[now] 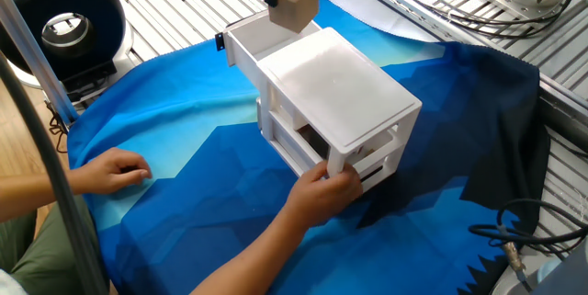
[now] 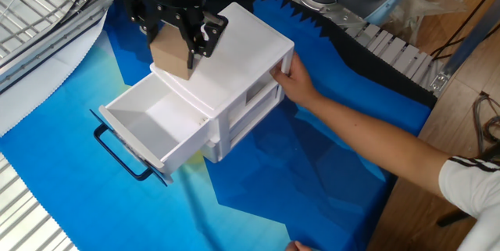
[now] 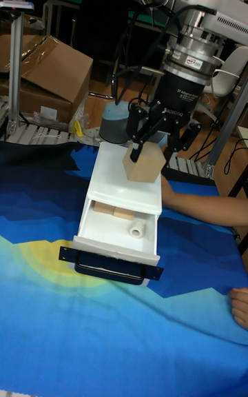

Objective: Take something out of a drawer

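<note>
My gripper (image 2: 176, 38) is shut on the small tan cube (image 2: 170, 57) and holds it in the air above the back of the open top drawer (image 2: 181, 154), near the front edge of the white cabinet (image 2: 246, 44). The tall fixed view shows the cube (image 3: 143, 166) between the black fingers (image 3: 135, 147), clear of the drawer (image 3: 114, 245). Inside the drawer lie two tan blocks (image 3: 114, 212) and a small white roll (image 3: 137, 230). In one fixed view the cube (image 1: 296, 5) hangs over the drawer's rim (image 1: 241, 42).
A person's hand (image 2: 293, 79) grips the cabinet's far end; the other hand (image 1: 115, 166) rests on the blue cloth (image 1: 184, 203). The drawer's black handle (image 2: 117, 153) juts forward. A black round device (image 1: 60, 24) and cables (image 1: 432, 1) sit off the cloth.
</note>
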